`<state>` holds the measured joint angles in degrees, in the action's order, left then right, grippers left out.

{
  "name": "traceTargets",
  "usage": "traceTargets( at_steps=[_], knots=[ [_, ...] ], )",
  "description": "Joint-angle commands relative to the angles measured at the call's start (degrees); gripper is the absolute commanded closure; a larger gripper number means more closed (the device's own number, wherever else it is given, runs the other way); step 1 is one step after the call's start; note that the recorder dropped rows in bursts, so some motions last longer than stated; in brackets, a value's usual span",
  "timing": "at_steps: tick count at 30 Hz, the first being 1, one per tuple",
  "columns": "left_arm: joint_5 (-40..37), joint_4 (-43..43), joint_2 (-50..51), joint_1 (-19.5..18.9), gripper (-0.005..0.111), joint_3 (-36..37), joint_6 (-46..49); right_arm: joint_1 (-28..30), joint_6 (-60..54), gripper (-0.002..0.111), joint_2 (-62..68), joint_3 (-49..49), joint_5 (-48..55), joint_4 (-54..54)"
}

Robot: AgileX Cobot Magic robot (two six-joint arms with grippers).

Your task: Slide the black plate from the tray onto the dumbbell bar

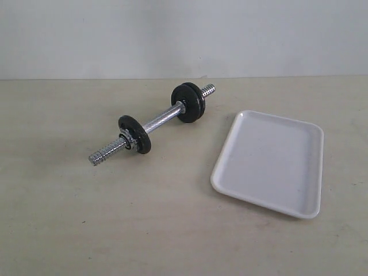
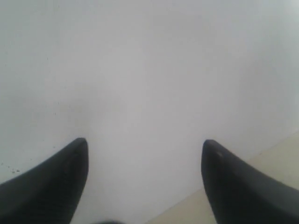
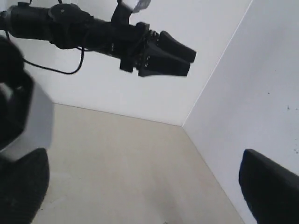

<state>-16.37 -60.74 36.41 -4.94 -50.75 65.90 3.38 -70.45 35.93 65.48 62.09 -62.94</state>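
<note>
The chrome dumbbell bar (image 1: 163, 119) lies slanted on the table. It carries three black plates: one (image 1: 135, 134) close to the near threaded end, and a pair (image 1: 190, 102) side by side at the far end. The white tray (image 1: 270, 161) to its right holds nothing. Neither gripper shows in the exterior view. My left gripper (image 2: 145, 141) is open, its dark fingertips (image 2: 70, 163) wide apart before a white wall. My right gripper (image 3: 142, 158) is open too, with only bare table between its fingers (image 3: 266, 186).
White walls (image 1: 184, 34) close the table at the back and meet in a corner (image 3: 182, 125) in the right wrist view. There the left arm (image 3: 93, 30) hangs high above the beige tabletop (image 3: 117, 168).
</note>
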Motion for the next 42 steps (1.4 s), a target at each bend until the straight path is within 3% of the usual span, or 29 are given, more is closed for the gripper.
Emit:
traceTargets(
  at_steps=[1, 5, 8, 11, 17, 22, 42],
  knots=[
    [-7.81, -0.23, -12.80, -0.05, 0.043, 4.21, -3.45, 0.05, -3.88, 0.005, -11.40, -12.24, -5.20, -4.83],
    [-10.23, 2.96, -25.42, -0.05, 0.043, 11.83, -12.99, 0.05, -3.22, 0.005, -25.77, -26.42, -27.00, -4.83],
    [-9.49, 14.58, -30.68, -0.05, 0.043, 18.23, -20.06, 0.05, 0.43, 0.005, -30.23, -38.49, -42.85, -4.83],
    [-6.66, 24.01, -31.59, -0.05, 0.043, 26.45, -30.60, 0.05, 2.16, 0.005, -29.83, -46.32, -50.10, -5.64],
    [5.92, 24.35, -30.49, -0.05, 0.046, 37.94, -45.18, 0.05, 5.29, 0.005, -29.38, -52.87, -63.28, -7.03],
    [7.39, 24.35, -30.37, -0.05, 0.050, 42.54, -46.67, 0.05, 17.29, 0.005, -29.38, -55.56, -75.75, -13.19],
    [5.59, 24.21, -30.37, -0.05, 0.050, 42.80, -46.98, 0.05, 20.98, 0.005, -29.38, -56.05, -75.96, -14.15]
  ],
)
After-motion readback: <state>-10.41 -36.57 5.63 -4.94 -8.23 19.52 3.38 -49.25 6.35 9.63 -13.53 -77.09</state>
